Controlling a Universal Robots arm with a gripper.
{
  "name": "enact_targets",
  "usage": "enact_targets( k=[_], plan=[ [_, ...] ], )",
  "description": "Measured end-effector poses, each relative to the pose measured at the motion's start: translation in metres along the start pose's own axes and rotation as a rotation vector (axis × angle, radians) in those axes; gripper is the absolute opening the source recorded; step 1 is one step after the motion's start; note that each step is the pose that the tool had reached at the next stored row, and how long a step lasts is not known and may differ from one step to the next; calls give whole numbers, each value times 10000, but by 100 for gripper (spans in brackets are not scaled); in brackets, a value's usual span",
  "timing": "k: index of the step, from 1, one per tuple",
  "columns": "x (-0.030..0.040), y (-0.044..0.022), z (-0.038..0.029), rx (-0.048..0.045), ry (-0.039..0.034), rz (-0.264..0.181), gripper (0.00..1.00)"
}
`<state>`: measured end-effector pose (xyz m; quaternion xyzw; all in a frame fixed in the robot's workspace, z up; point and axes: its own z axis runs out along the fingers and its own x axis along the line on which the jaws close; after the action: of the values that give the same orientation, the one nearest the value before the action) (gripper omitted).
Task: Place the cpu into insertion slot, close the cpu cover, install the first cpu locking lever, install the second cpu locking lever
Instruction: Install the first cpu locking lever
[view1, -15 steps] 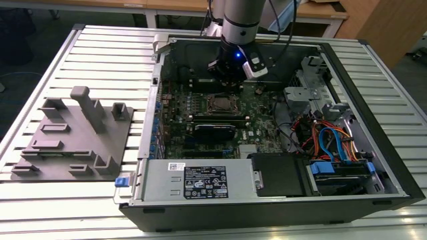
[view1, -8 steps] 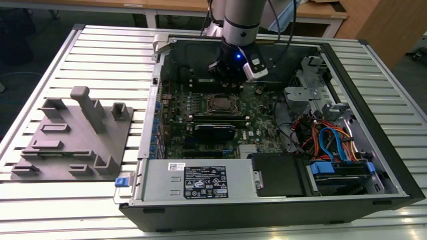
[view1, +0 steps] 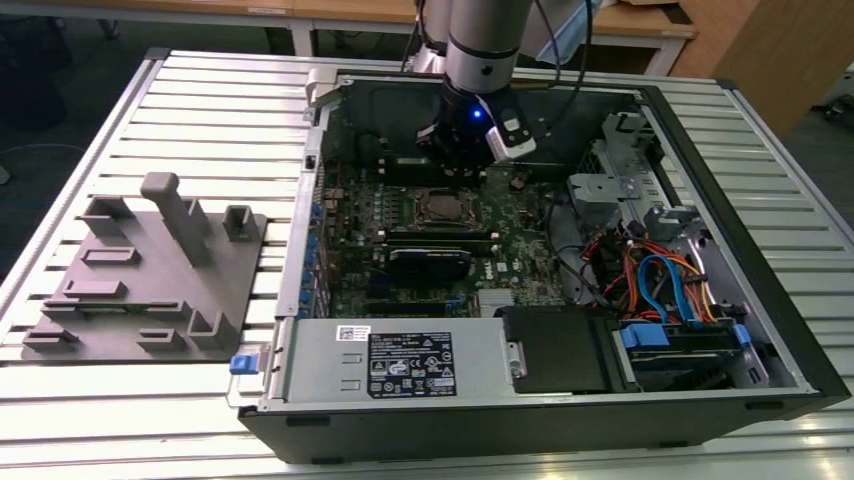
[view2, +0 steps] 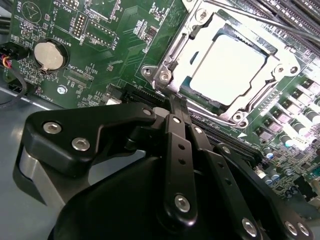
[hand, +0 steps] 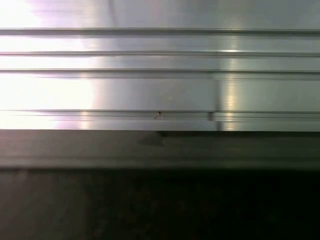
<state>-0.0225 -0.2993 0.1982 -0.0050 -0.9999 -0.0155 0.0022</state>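
CPU (view2: 227, 67) is seated in the slot (view2: 187, 85) on the motherboard (view2: 100, 45), silver top showing through the cover (view2: 210, 107), which lies flat over it, so placing and cover closing look done. A thin lever (view2: 250, 19) runs along the cover's far edge; can't tell if either lever is latched. Gripper (view2: 178, 102) sits just above the cover's near edge, fingers pressed together, holding nothing. Exterior view: gripper (view1: 467, 150) is inside the case (view1: 747, 330), beside the socket.
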Motion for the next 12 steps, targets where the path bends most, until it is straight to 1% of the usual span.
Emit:
enact_targets(
  k=[4, 6, 12],
  plan=[
    [0, 0, 11, 27, -1, 0, 10],
    [-1, 2, 21, 15, -7, 0, 10],
    [0, 0, 26, 25, -1, 1, 10]
  ],
)
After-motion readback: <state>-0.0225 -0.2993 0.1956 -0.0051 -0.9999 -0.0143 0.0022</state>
